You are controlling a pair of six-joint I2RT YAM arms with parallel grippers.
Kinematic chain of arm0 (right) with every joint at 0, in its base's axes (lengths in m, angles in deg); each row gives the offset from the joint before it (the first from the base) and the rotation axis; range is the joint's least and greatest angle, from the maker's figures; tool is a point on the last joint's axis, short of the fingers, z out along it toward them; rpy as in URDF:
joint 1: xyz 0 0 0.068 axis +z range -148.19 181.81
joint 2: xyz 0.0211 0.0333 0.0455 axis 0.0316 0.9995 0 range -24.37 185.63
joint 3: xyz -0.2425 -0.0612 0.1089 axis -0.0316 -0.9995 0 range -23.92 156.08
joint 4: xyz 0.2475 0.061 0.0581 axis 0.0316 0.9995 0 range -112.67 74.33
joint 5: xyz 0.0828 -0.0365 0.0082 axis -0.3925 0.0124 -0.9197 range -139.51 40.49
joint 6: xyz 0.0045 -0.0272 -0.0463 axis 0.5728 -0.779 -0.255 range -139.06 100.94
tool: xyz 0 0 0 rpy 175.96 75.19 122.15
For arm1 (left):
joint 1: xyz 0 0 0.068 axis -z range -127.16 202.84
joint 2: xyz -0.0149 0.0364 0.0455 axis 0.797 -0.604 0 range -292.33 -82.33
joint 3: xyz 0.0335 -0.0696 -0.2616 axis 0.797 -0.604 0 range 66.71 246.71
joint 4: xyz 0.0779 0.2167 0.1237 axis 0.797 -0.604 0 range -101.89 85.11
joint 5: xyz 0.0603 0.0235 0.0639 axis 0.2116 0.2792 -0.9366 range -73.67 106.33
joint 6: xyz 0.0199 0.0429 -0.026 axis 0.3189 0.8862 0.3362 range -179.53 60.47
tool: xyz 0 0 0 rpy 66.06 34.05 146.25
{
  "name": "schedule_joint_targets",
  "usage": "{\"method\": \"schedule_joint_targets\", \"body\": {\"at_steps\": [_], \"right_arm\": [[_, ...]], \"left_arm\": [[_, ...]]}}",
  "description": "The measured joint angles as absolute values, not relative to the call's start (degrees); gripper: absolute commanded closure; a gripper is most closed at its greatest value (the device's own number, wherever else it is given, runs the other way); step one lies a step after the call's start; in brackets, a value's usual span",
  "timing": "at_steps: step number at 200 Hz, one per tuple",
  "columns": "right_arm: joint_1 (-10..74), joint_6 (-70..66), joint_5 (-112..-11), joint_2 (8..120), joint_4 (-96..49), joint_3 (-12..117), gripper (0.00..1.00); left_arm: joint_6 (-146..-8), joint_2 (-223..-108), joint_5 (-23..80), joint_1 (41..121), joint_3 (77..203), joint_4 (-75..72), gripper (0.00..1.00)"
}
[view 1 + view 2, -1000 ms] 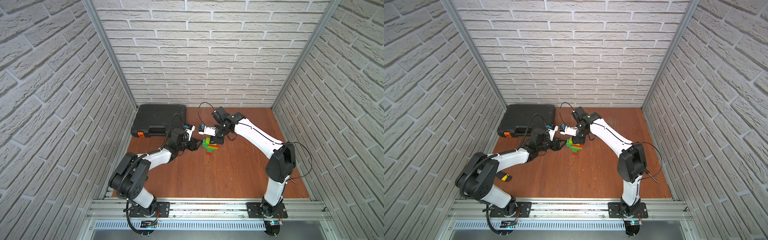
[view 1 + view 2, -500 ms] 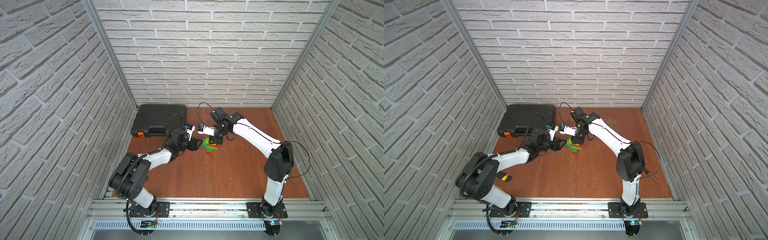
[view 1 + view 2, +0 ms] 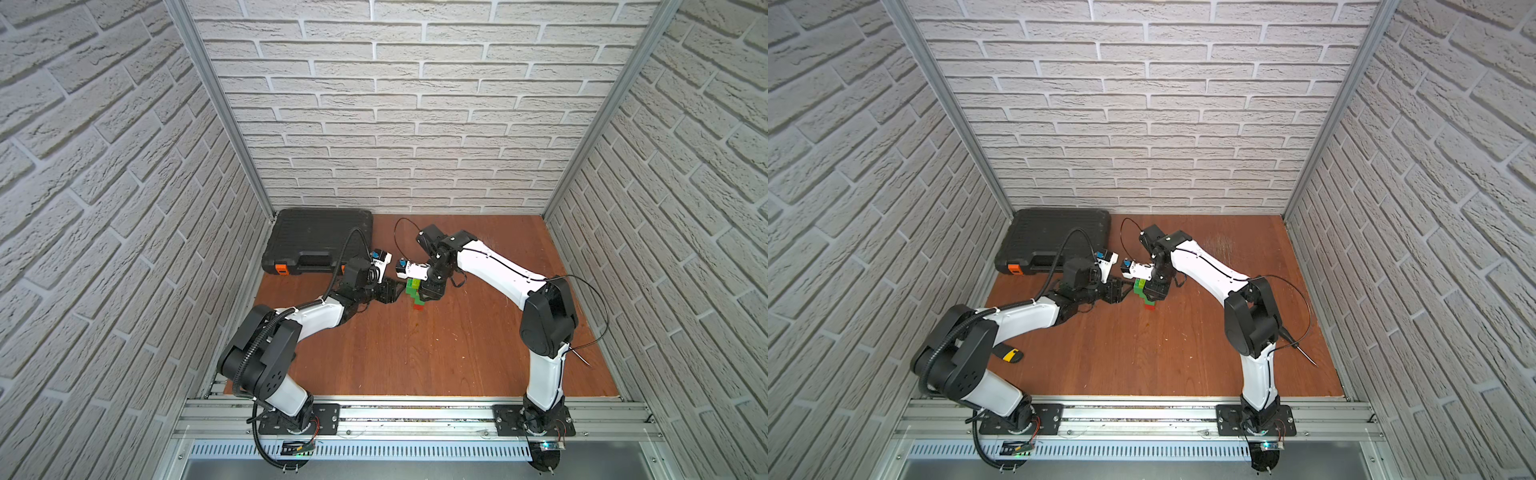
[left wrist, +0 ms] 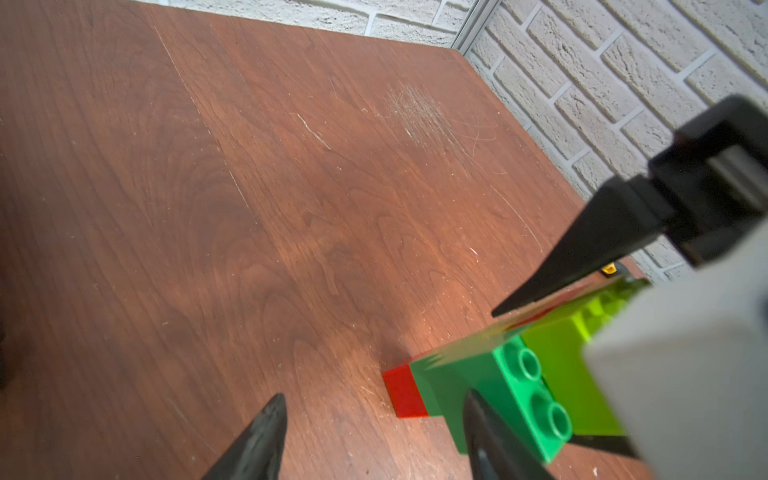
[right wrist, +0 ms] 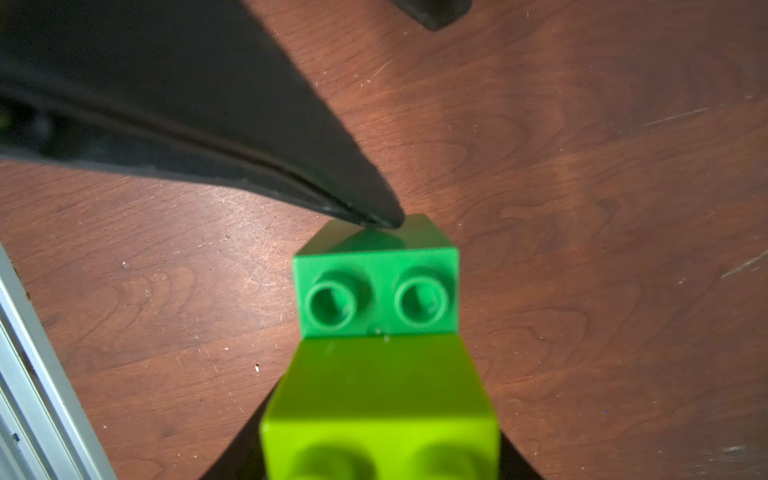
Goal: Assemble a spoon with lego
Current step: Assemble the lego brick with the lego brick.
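Left gripper [image 4: 374,399] standing open, one fingertip [image 5: 365,203] touching the green brick [image 5: 376,291] of the spoon [image 4: 490,386], right gripper [image 3: 424,292] straddling the lime brick [image 5: 380,395], grip impossible to tell

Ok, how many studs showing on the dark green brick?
2: one stud beside another on the dark green brick, next to the lime brick. More may be hidden under it.

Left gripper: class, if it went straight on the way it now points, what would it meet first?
The left gripper would most likely meet the stepped red, dark green and lime brick spoon first: its dark green brick lies just ahead, at one fingertip. Whether they touch is unclear.
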State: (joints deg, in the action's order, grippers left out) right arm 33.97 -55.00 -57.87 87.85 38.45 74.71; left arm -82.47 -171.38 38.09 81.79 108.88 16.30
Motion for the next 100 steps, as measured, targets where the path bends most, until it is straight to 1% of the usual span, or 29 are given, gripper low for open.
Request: {"method": "schedule_joint_targets", "body": {"at_steps": [24,36,53,72,100], "right_arm": [[34.0,-54.4,-57.6,87.5,38.4,74.9,0.29],[34.0,-54.2,-57.3,87.5,38.4,74.9,0.21],[34.0,-54.1,-57.2,87.5,38.4,74.9,0.14],[34.1,-53.9,-56.9,87.4,38.3,74.9,0.1],[34.1,-53.7,-56.8,86.3,38.1,74.9,0.09]], "left_arm": [[-82.2,-171.0,38.1,81.4,108.9,15.8,0.33],[-82.1,-170.8,38.1,81.2,108.9,15.4,0.32],[-81.6,-170.3,38.0,80.7,108.9,14.4,0.3],[-80.5,-169.0,37.6,79.8,108.9,12.4,0.28],[-77.8,-165.4,36.6,77.6,108.9,7.7,0.24]]}}
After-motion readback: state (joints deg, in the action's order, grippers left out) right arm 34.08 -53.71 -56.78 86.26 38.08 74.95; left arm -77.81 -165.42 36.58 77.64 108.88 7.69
